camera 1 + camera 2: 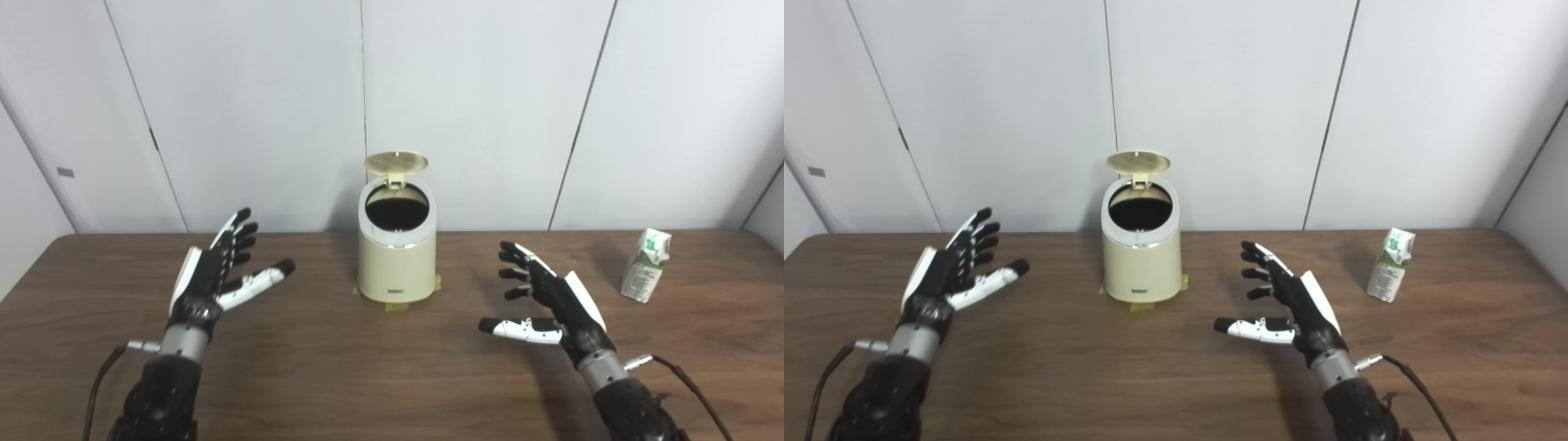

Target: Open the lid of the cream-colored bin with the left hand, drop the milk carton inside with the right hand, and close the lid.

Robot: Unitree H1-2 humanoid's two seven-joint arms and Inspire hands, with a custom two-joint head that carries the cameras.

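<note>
The cream-colored bin point(397, 263) stands at the middle back of the table. Its round lid point(396, 162) is flipped up on its rear hinge, and the dark inside shows. The white and green milk carton point(645, 265) stands upright on the table at the far right, apart from both hands. My left hand point(217, 272) is open and empty above the table, left of the bin. My right hand point(545, 297) is open and empty, between the bin and the carton, thumb pointing left.
The brown wooden table point(367, 367) runs the full width. White wall panels point(490, 92) stand close behind the bin. Yellow tape tabs point(395, 306) hold the bin's base to the table. Cables point(686, 376) hang from both wrists.
</note>
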